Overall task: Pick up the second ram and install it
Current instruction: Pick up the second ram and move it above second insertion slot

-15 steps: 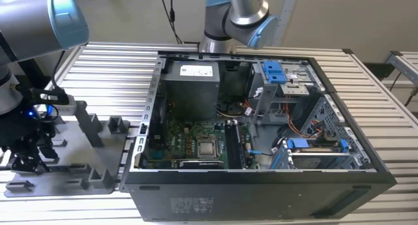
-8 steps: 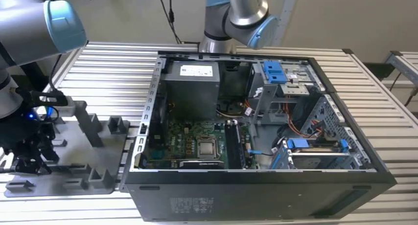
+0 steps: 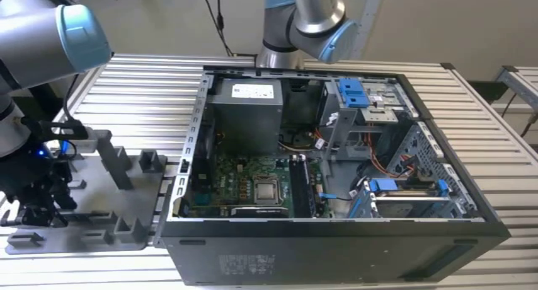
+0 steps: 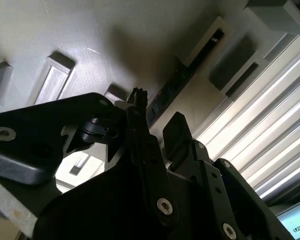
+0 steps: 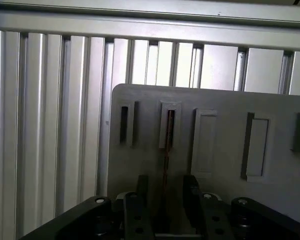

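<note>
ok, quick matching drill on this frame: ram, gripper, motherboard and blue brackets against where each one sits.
Things:
1. second ram
2. gripper
3. motherboard
4. blue brackets

Places:
A. flat on the floor of the open case
B. on edge in a slot of the grey tray
C. inside the case, farther back and to the exterior view's right of the motherboard
D. over the tray, open, one finger on either side of the ram

Pairs: 1-B; 2-D; 3-A; 4-C
</note>
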Motion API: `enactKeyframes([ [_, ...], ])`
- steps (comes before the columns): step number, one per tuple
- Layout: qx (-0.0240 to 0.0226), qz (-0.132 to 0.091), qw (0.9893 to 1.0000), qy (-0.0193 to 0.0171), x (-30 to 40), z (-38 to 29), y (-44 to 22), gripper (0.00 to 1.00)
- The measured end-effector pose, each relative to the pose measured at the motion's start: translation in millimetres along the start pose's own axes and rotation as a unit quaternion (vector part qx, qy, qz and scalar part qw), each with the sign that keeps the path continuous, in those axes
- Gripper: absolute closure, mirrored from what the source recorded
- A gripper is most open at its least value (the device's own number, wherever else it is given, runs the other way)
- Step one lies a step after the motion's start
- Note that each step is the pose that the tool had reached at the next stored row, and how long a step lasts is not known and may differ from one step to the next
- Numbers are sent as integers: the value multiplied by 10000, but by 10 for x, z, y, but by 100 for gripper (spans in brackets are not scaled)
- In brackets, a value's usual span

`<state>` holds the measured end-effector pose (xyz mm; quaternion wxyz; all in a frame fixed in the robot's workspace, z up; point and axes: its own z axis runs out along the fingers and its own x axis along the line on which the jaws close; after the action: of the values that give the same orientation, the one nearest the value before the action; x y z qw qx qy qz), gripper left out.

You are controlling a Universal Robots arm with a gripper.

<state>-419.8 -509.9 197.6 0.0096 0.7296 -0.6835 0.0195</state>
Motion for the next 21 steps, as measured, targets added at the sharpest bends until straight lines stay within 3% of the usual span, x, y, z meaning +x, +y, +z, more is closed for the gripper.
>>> enactKeyframes([
  [10,0,0,10000,0,5,12,1,60],
  [12,0,0,10000,0,5,13,1,73],
  [15,0,0,10000,0,5,14,1,78],
  [16,0,0,10000,0,4,14,1,85],
  [21,0,0,10000,0,4,16,1,86],
])
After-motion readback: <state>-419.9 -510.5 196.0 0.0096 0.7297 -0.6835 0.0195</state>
